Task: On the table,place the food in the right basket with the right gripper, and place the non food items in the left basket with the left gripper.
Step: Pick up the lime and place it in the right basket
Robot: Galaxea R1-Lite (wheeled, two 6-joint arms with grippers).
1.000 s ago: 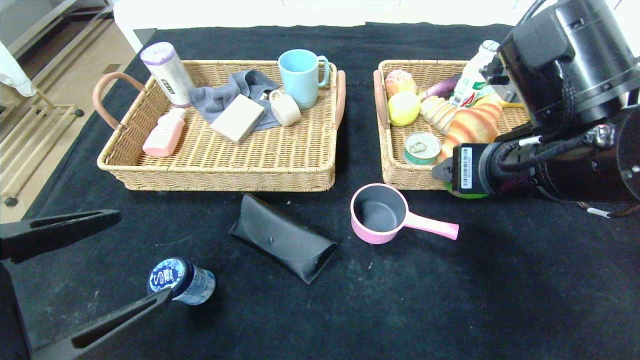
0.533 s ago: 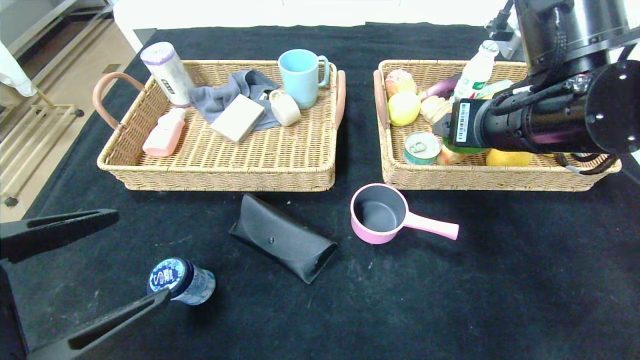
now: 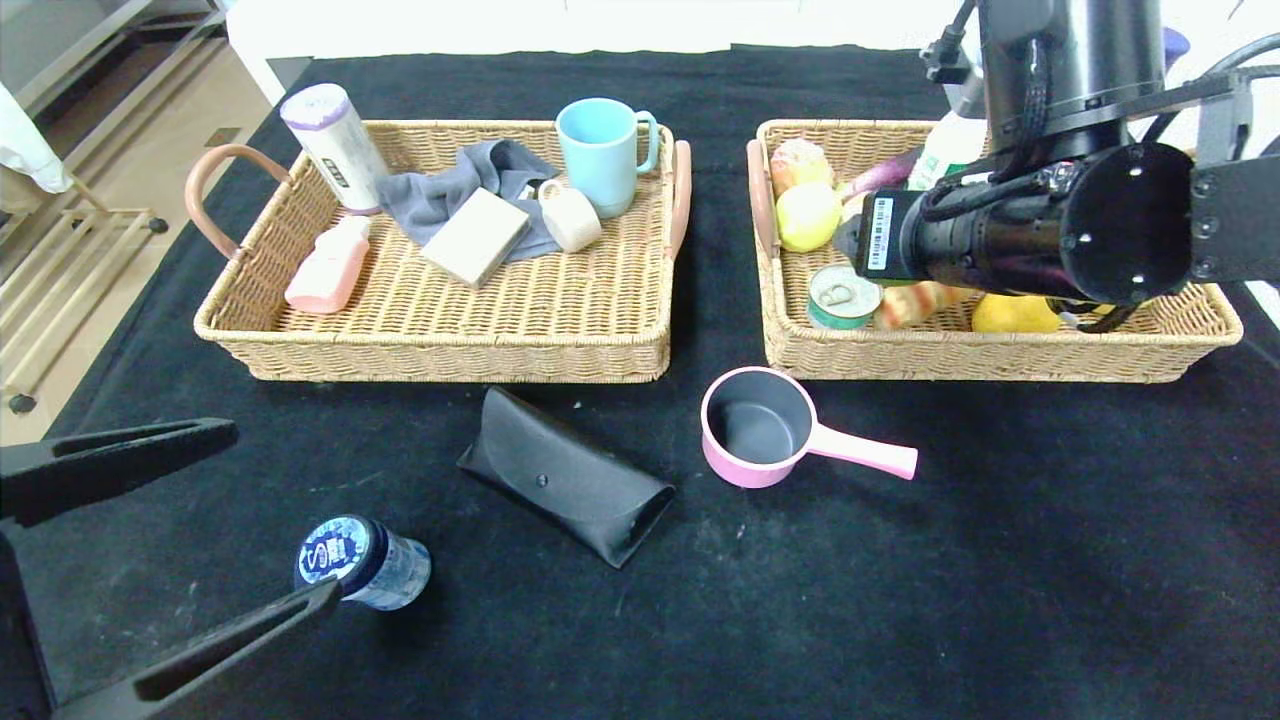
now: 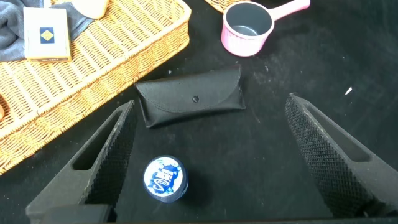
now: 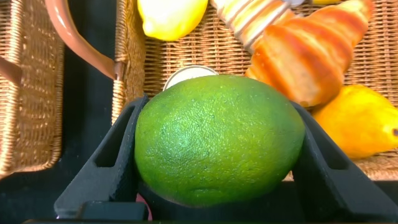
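My right gripper (image 5: 219, 118) is shut on a round green citrus fruit (image 5: 217, 140) and holds it over the front left part of the right basket (image 3: 1000, 360). In the head view the arm hides the fruit. My left gripper (image 3: 290, 510) is open and empty at the near left of the table, and it also shows in the left wrist view (image 4: 210, 106). A blue-capped bottle (image 3: 362, 562) lies beside its lower finger. A black glasses case (image 3: 565, 478) and a pink pot (image 3: 760, 427) lie on the black cloth before the baskets. The left basket (image 3: 450, 355) holds non-food items.
The right basket holds a tin can (image 3: 843, 296), a yellow lemon (image 3: 808, 215), a croissant (image 5: 311, 50), a yellow fruit (image 3: 1012, 315) and a milk bottle (image 3: 940, 150). The left basket holds a blue mug (image 3: 600, 155), a grey cloth (image 3: 450, 195), a box (image 3: 477, 236) and a pink bottle (image 3: 328, 266).
My right arm has moved from the basket's front edge back and left over the basket, carrying the green fruit. The left arm has not moved.
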